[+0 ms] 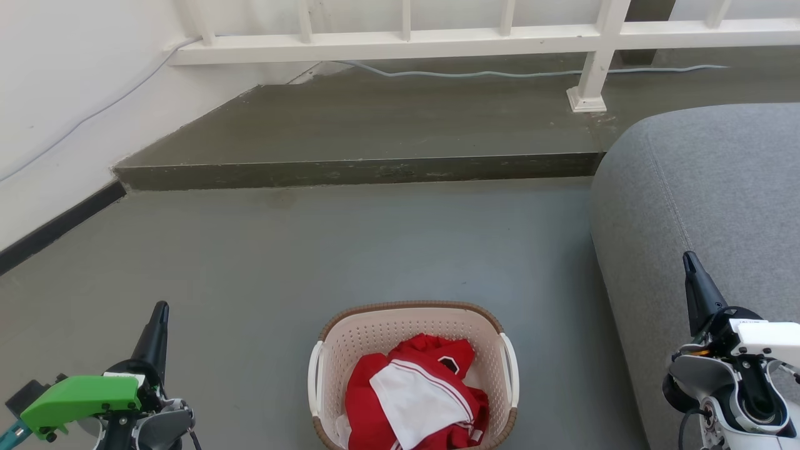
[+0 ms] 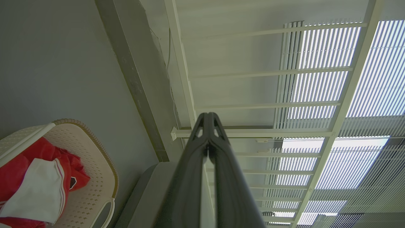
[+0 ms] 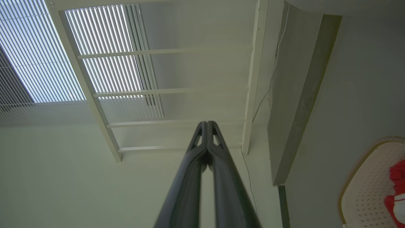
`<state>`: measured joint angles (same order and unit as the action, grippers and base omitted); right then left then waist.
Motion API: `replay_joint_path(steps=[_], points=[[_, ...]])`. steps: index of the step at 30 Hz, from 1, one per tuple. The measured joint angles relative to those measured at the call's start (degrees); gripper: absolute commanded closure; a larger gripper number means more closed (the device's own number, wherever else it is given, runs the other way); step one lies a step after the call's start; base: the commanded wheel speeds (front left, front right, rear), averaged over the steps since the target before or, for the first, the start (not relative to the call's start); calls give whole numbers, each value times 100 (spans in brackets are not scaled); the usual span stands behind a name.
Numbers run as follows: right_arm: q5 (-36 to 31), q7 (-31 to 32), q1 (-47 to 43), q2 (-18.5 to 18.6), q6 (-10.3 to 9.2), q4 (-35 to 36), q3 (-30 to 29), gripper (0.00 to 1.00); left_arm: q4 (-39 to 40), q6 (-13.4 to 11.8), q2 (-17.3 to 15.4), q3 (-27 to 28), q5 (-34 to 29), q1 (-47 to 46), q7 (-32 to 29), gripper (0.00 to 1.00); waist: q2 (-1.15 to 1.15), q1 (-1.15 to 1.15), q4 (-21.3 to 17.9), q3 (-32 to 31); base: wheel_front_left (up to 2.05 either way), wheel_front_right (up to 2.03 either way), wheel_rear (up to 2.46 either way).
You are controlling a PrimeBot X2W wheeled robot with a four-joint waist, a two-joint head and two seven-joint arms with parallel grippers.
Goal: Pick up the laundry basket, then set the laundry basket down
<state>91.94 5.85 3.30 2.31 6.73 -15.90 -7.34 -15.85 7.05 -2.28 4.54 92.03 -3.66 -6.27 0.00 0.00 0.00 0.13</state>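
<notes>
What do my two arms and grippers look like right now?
Both grippers have two long, dark, tapering fingers with triangular cut-outs near the tips. The left gripper carries a bright green housing on a grey wrist; the right gripper has a white housing, a grey-white wrist and a black cable.

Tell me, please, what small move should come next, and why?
Probably lower the left gripper and right gripper, opening them, toward the white handles of the basket: both are shut, empty and apart from the basket, which stands on the floor between them.
</notes>
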Motion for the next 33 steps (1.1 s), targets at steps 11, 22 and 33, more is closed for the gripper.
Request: replay_joint_path(steps=[11, 22, 33], points=[[0, 0, 0, -1, 0, 0, 0, 100, 0, 0, 0, 1, 0, 0, 0, 100, 0, 0, 0, 0, 0, 0, 0], [-11, -14, -263, -122, -26, -220, 27, 0, -235, -9, 124, -65, -1, 215, 41, 0, 0, 0, -1, 5, 0, 0, 0], [-91, -135, -260, -118, -26, -55, 119, 0, -163, -9, 121, -136, -92, 214, 247, 0, 0, 0, -6, 12, 0, 0, 0]])
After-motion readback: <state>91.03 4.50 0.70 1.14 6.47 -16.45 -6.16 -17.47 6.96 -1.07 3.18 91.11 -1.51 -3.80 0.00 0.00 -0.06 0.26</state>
